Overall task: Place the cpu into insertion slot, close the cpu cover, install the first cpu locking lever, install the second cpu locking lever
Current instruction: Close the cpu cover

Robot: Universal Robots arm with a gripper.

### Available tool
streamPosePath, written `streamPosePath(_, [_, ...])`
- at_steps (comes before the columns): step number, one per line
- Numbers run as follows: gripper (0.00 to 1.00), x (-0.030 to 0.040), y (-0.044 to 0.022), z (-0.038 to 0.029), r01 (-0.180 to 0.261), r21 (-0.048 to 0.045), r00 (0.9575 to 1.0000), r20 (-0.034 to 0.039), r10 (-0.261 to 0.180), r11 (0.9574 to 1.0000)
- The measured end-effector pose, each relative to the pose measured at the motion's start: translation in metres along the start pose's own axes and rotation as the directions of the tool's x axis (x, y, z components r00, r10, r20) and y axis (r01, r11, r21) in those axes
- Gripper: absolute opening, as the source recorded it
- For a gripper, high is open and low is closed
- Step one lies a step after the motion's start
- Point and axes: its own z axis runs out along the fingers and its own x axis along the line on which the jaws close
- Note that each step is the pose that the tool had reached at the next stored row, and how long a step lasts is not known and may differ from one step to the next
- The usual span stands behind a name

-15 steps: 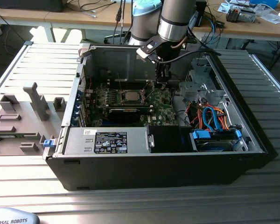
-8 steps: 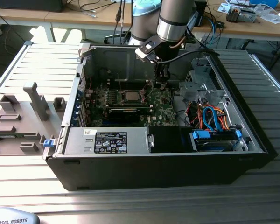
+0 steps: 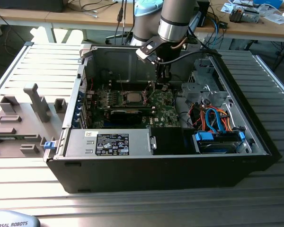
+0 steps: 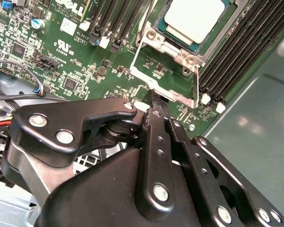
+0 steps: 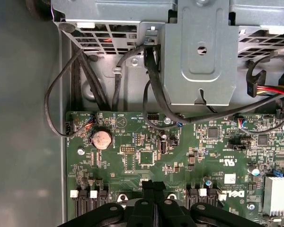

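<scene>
A: Start at the exterior view's left. What sits there?

B: Grey plastic fixtures [image 3: 23, 120] on the slatted metal table [image 3: 47, 61], just beside the open computer case [image 3: 156, 175].

A: And inside the case?

B: Going toward the exterior view's right, there is a power supply [image 3: 80, 142] against the near wall, with the green circuit board [image 3: 165, 111] behind it. The cpu [image 3: 131, 98] lies in the insertion slot [image 4: 154, 34] on that board. In the second wrist view the cpu cover [image 4: 174, 47] lies flat around the chip's pale metal top. 1 thin wire lever [image 4: 137, 53] runs along the socket's edge.

A: Where is the gripper [image 3: 162, 85]?

B: Just to the exterior view's right of the cpu, pointing down at the board. Its 2 fingers [image 5: 147, 191] are pressed together in a narrow, closed pinch. In the second wrist view the tips sit at the socket's rim, near the lever. I cannot tell whether they touch it.

A: And further right?

B: A metal drive cage [image 3: 203, 87], then orange and blue cables [image 3: 217, 120] near the case's side wall.
</scene>
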Motion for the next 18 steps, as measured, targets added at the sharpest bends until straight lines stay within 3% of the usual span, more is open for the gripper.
streamPosePath(18, [0.11,0.0002,-0.01,0.0007,0.0,0.0,1.0,0.0,0.0,1.0])
